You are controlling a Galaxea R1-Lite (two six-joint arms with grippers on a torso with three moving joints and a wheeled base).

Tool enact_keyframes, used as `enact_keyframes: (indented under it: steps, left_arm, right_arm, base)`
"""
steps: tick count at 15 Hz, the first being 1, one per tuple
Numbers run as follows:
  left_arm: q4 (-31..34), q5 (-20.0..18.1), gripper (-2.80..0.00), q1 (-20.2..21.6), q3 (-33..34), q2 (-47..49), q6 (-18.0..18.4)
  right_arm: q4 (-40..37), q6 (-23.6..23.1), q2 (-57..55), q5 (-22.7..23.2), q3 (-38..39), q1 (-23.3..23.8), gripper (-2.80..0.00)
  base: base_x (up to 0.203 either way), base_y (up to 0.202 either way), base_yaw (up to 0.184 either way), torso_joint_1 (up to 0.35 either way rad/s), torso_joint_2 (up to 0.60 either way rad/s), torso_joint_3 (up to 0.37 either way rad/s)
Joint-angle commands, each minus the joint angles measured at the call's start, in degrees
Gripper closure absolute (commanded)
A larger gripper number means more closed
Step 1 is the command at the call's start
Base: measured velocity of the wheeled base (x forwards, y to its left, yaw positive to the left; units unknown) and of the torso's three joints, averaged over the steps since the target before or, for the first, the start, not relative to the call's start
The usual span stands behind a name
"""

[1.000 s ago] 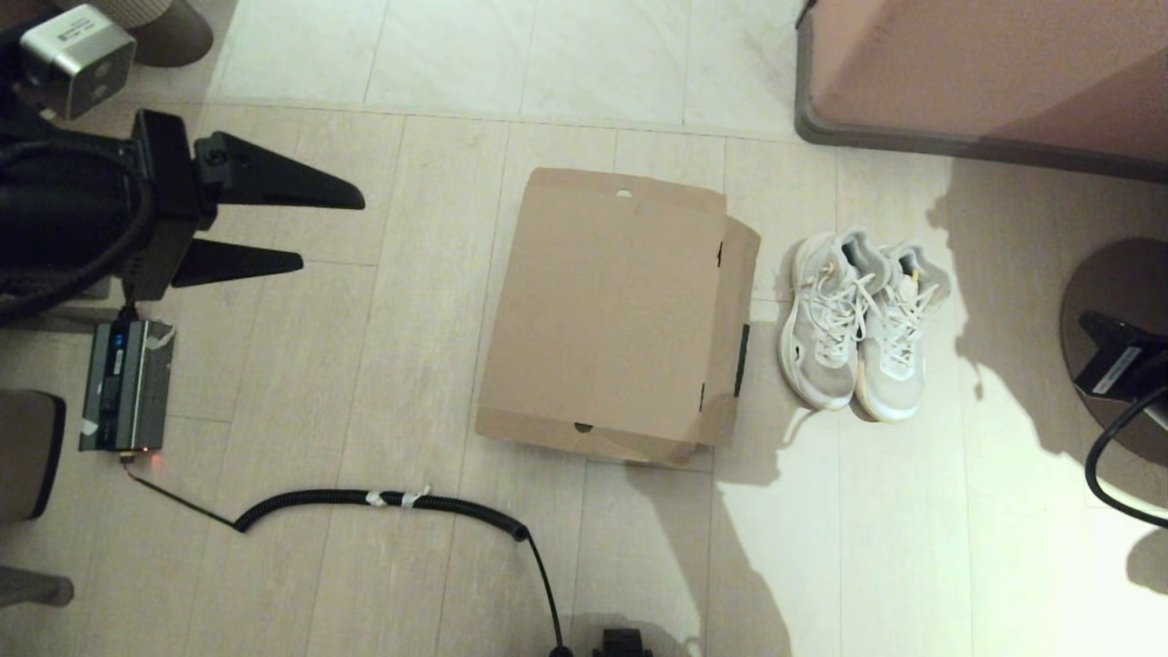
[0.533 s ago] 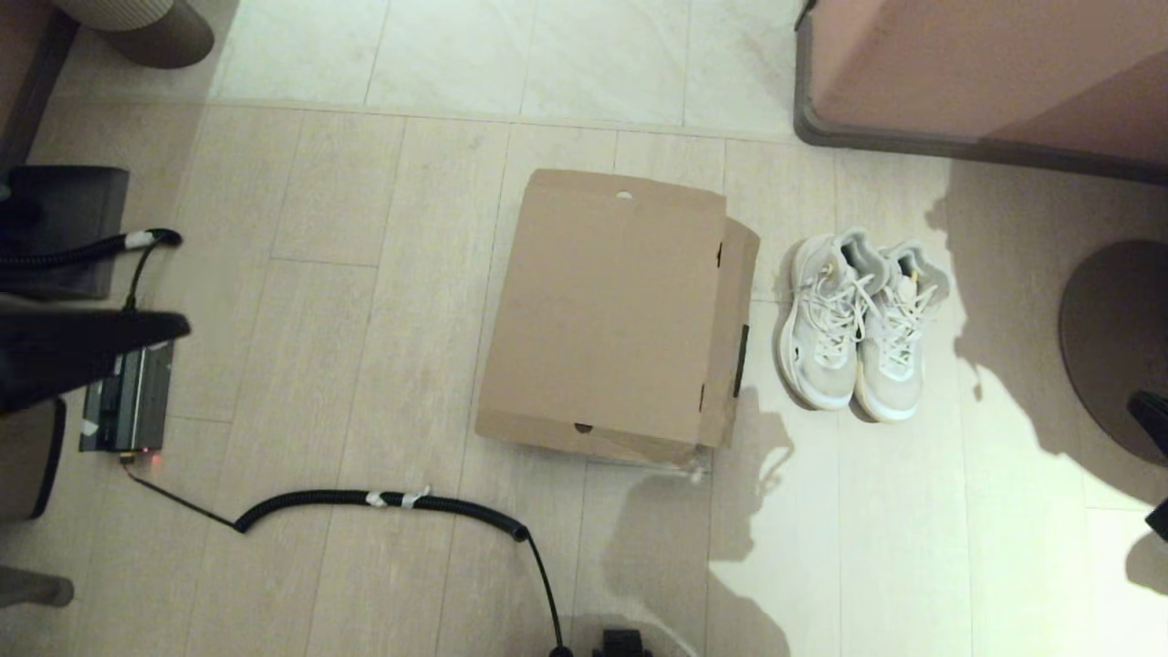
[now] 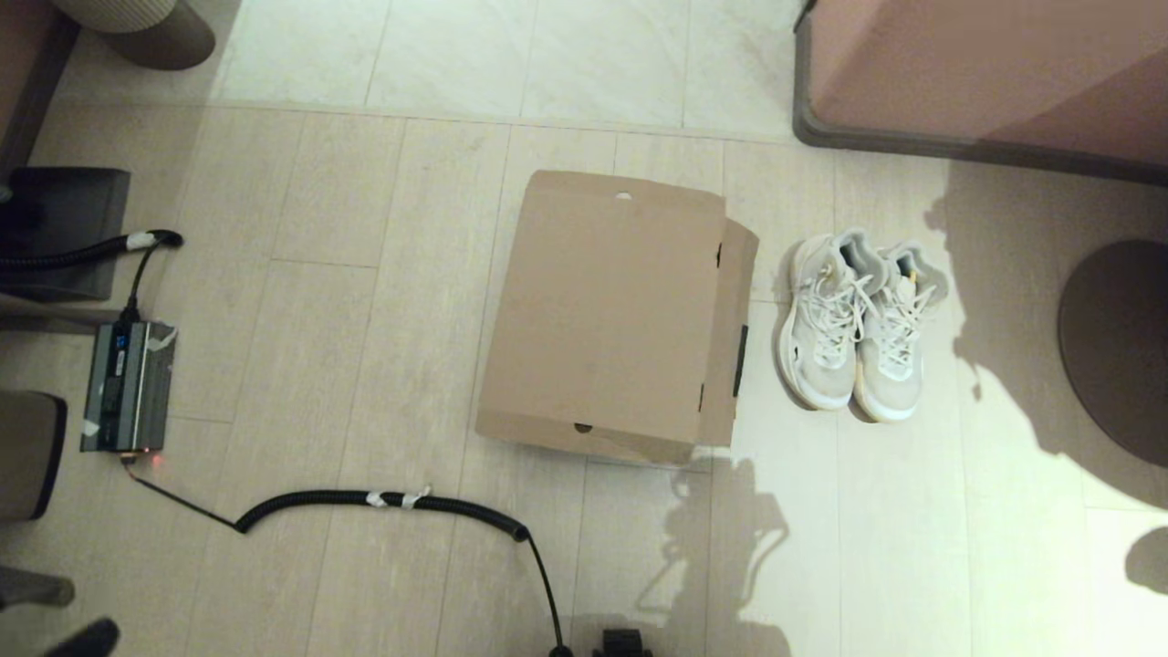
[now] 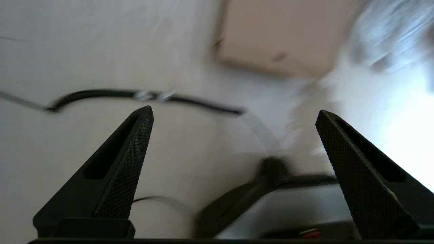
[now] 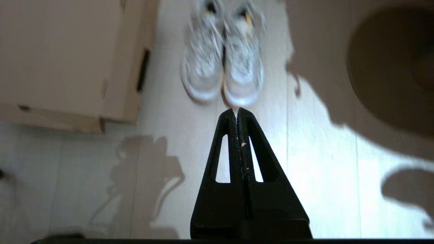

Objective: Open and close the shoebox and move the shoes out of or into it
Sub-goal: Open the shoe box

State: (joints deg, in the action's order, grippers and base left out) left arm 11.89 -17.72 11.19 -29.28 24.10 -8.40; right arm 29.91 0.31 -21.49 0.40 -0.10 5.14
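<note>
The brown cardboard shoebox (image 3: 611, 310) lies shut on the floor in the middle of the head view, its flap lid down and a dark tape strip on its right side. The pair of off-white sneakers (image 3: 858, 324) stands on the floor just right of it, toes toward me. My left gripper (image 4: 234, 112) hangs open and empty well above the floor at the near left, far from the shoebox (image 4: 281, 37); only a dark tip shows in the head view's bottom-left corner. My right gripper (image 5: 236, 110) is shut and empty, above the floor well short of the sneakers (image 5: 222, 64) and right of the shoebox (image 5: 67, 57).
A black coiled cable (image 3: 383, 500) runs across the floor in front of the box to a grey electronics unit (image 3: 123, 383) at the left. A pink furniture block (image 3: 985, 73) fills the far right corner, and a round brown base (image 3: 1118, 347) sits at the right edge.
The left arm moved from the upper left of the head view to its bottom-left corner. The right arm slid out at the right edge. Box and shoes stayed put.
</note>
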Motion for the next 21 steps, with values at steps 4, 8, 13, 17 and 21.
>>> enact_keyframes:
  steps: [4,8,13,17,21]
  left_arm:
    - [-11.38,15.72,-2.80,0.53,22.49,-7.87,20.61]
    - [-14.15,13.06,-2.80,-0.11,29.57,-7.97,21.15]
    - [-12.22,13.69,-2.80,-10.66,29.38,-10.00,17.54]
    - [-12.45,15.11,-2.80,-10.73,29.48,-23.43,17.09]
    - [-12.94,15.60,-2.80,-10.84,29.63,-24.01,17.19]
  right_arm:
    - [-23.16,-0.50,5.43,-2.63,0.91,0.04,0.00]
    - [-28.99,-2.63,5.37,-0.25,0.57,-0.76,0.00]
    - [-28.99,-2.55,6.72,0.17,0.60,-5.28,0.00]
    - [-28.58,-2.37,20.71,-0.29,0.75,-5.16,0.00]
    - [-28.21,-0.96,21.40,-2.21,0.89,-5.14,0.00]
  base:
    - [0.000,0.000,0.000,0.000,0.00,0.000]
    - [0.000,0.000,0.000,0.000,0.00,0.000]
    - [0.000,0.000,0.000,0.000,0.00,0.000]
    - [0.000,0.000,0.000,0.000,0.00,0.000]
    - [0.000,0.000,0.000,0.000,0.00,0.000]
